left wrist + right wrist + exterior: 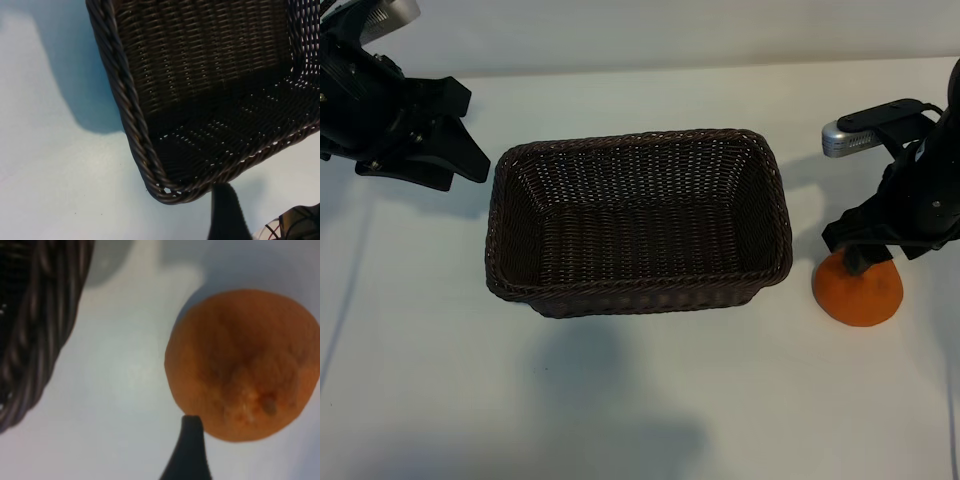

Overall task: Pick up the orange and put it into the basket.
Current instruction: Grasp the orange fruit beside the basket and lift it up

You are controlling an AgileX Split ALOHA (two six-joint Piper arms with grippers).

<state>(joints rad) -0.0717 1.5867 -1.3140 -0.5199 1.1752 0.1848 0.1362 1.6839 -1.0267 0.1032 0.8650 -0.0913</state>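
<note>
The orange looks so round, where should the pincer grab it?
Probably around its wide middle, coming straight down from above. The orange sits on the table right of the basket, with open space on every side. The open right pincer is above it.

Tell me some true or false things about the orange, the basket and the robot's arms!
1. The orange is inside the basket. False: it sits on the table, outside the basket, near its right end in the exterior view.
2. The basket has nothing in it. True.
3. The right tool is right above the orange, with its jaws open. True: it has not gripped the orange yet.
4. The left tool is holding the basket's rim. False: it is off to the basket's left, apart from it, holding nothing.
5. The basket is made of dark brown woven wicker. True.
</note>
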